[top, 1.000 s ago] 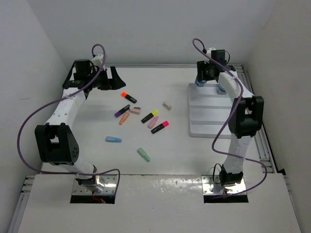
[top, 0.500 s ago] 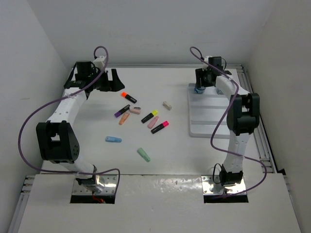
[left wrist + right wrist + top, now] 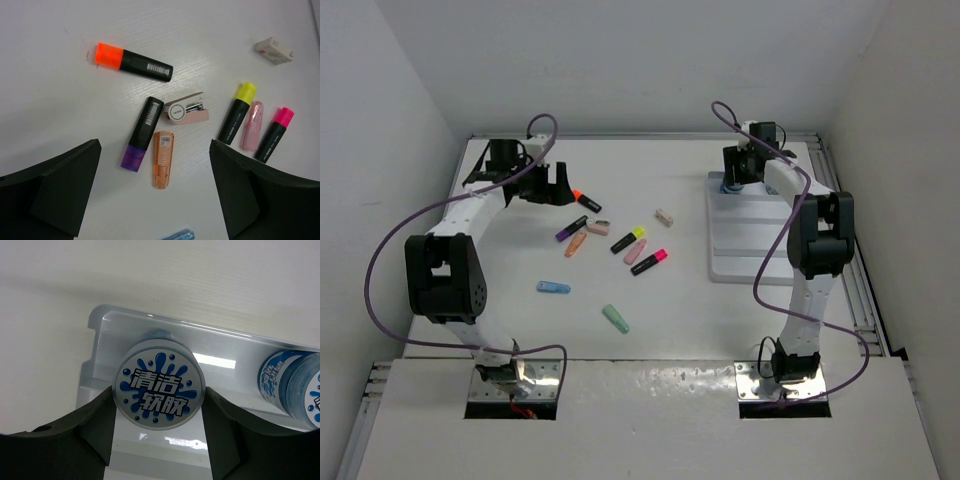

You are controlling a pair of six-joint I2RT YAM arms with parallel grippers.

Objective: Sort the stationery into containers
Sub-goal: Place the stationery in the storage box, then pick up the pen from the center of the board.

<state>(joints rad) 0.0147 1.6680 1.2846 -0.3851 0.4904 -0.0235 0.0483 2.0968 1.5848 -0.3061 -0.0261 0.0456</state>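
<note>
Grip on the right: the right fingers [image 3: 95,430] press against both sides of a round blue-white pot [image 3: 161,385], closed on it. The pot stands in the corner section of the white tray [image 3: 107,320]. A second pot [image 3: 295,390] sits beyond the right-hand finger, along the same tray edge.

The left fingers [image 3: 55,190] are spread wide over the tabletop [image 3: 50,75] and hold nothing. In the gap between them lie a purple-ended marker [image 3: 143,132] and, just beside it, an orange stub [image 3: 163,165]. A small pink item with a round white end [image 3: 187,110] lies near the marker's black end. Farther ahead is an orange-ended marker [image 3: 132,62]. Just ahead of the right-hand finger lie a yellow-ended marker [image 3: 236,120], a pink stub [image 3: 251,125] and a pink-ended marker [image 3: 274,134], side by side. The beige block [image 3: 272,51] lies beyond them. A blue stub [image 3: 553,287] and a green stub [image 3: 615,318] lie well behind the left fingers, nearer the arm bases.
</note>
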